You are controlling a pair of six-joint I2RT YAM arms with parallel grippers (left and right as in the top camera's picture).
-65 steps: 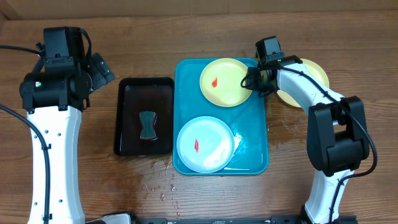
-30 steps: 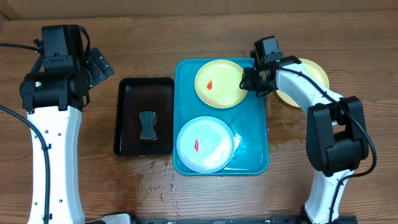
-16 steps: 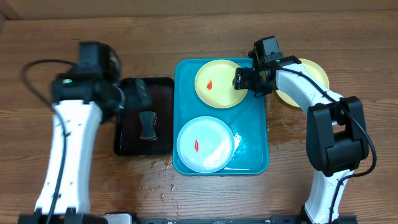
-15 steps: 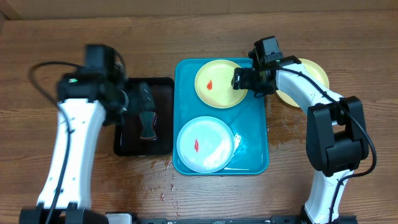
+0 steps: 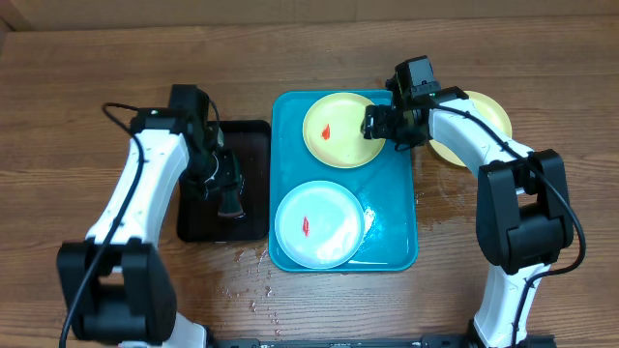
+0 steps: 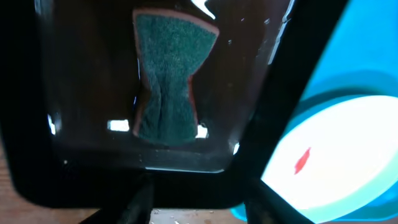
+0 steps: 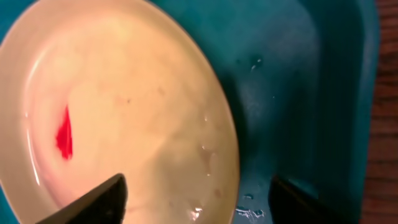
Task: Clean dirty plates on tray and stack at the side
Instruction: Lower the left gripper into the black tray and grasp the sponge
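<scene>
We see L gripper [image 6: 196, 206] jaws apart over sponge [image 6: 171, 81] in black tray [image 5: 253, 155], R gripper [image 7: 199, 199] spread wide astride yellow plate [image 5: 340, 130] rim, prob. not touching, white plate [image 5: 319, 224] alongside on teal tray [image 5: 392, 217], third plate [image 5: 488, 114] on table [image 5: 542, 58] at R.

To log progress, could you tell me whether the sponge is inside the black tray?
In. The sponge lies flat inside the black tray, with the left end effector above it.

yellow plate [image 5: 486, 108] partly behind right arm [image 5: 464, 126]; mint plate [image 6: 348, 149] fully in view
</scene>
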